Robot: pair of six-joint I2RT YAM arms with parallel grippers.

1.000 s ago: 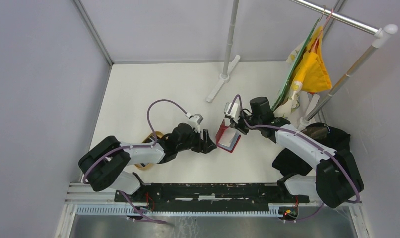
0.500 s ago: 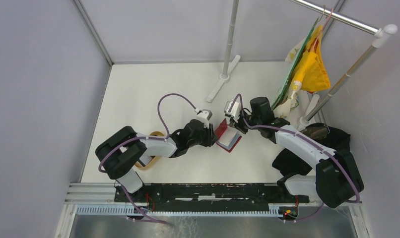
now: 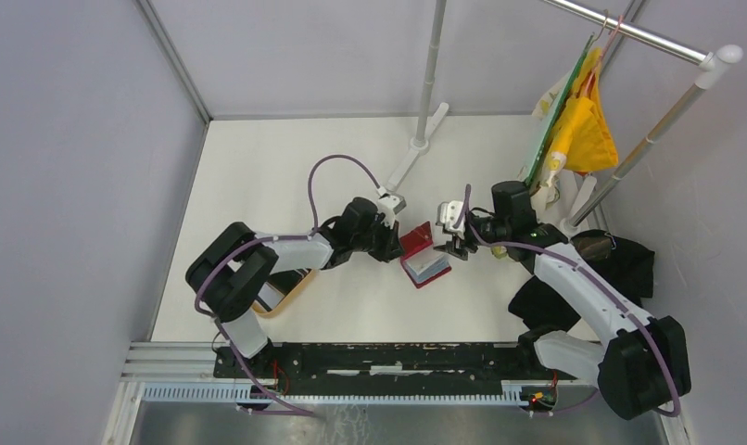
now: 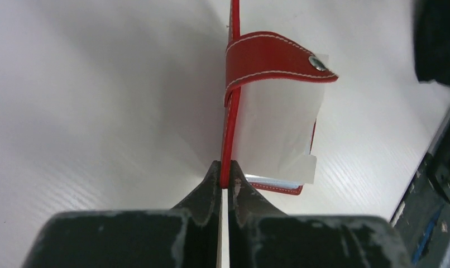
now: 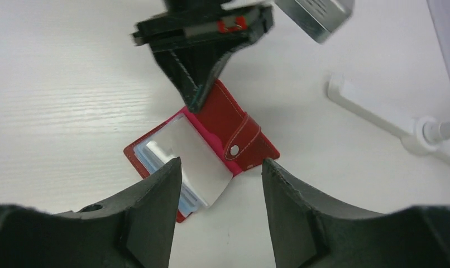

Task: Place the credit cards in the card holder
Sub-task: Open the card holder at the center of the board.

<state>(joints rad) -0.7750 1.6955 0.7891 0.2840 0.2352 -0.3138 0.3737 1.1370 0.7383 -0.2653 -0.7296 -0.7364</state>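
From overhead I see the card holder [image 3: 424, 258] lying open on the tabletop [image 3: 259, 176] between both tools, its long axis running diagonally from far left to near right, with one red cover tipped up toward the left tool [image 3: 394, 243]. My left arm lies low and bent, reaching rightward; my right arm stretches forward with the right tool [image 3: 455, 247] just beside the holder. The left wrist camera adds what overhead hides: the fingers [image 4: 203, 195] pinch the cover's edge, which stands upright, edge-on, pointing away, the snap tab [image 4: 267, 53] folded rightward over a pale glossy panel [image 4: 273, 123]. The right wrist camera looks down past spread, empty fingers [image 5: 156, 212] onto the grey-blue pockets [image 5: 147, 156]
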